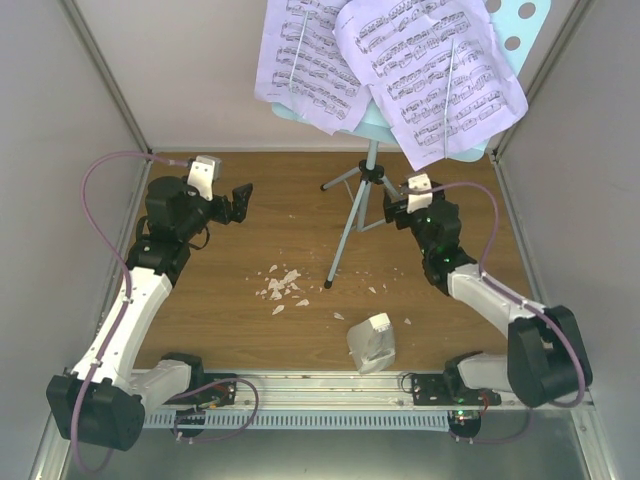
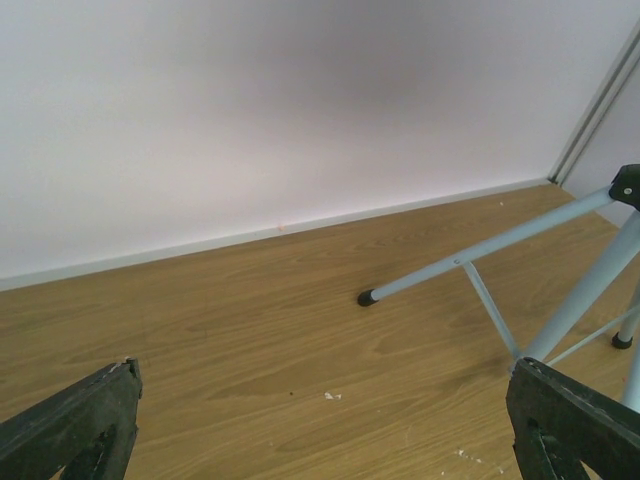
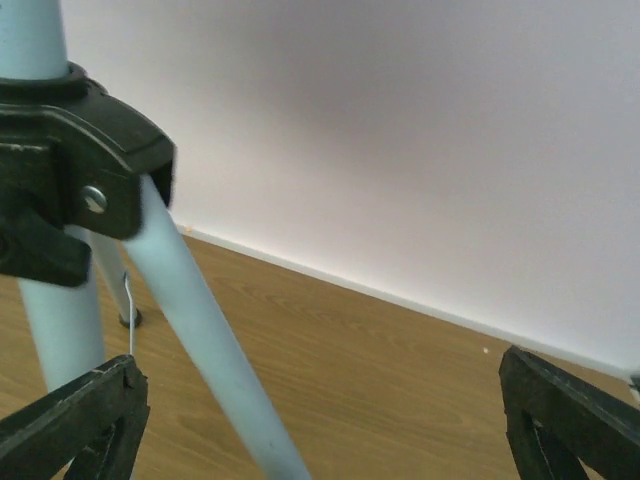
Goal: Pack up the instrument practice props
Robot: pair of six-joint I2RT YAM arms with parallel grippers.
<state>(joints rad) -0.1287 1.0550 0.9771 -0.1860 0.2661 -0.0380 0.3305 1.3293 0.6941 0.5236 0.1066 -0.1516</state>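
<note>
Right end effector [image 1: 395,210] is spread wide, and it pinches nothing. Its wrist view shows one pale-blue leg [image 3: 190,320] of the music stand [image 1: 372,175] running down between its two fingers, nearer the left one. I cannot tell if that finger touches the leg. The black joint [image 3: 70,170] where the legs meet sits just above.

Left end effector [image 1: 237,203] is spread wide too and holds nothing. It hangs over the bare bench [image 1: 230,330] and looks toward the stand. Another leg [image 2: 480,255] reaches out in front of it, well apart from its fingers.

The stand is upright at the back middle of the bench, on its three legs. The sheet music pages [image 1: 430,70] lie up on its tray [image 1: 505,30], held by thin wire clips. A crumpled clear plastic bag with something white at its top sits near the front edge, close to the right arm's base. White crumbs [image 1: 280,285] are spread on the wood between the arms.

I think the stand is the step in hand, and it is not packed yet. Next, the right fingers likely need to close on the leg or the joint — with the thin tube kept in the middle so it does not slip out. The pages could slide off if the stand tips, so the left arm may need to steady it. No other bag shows in these views.
</note>
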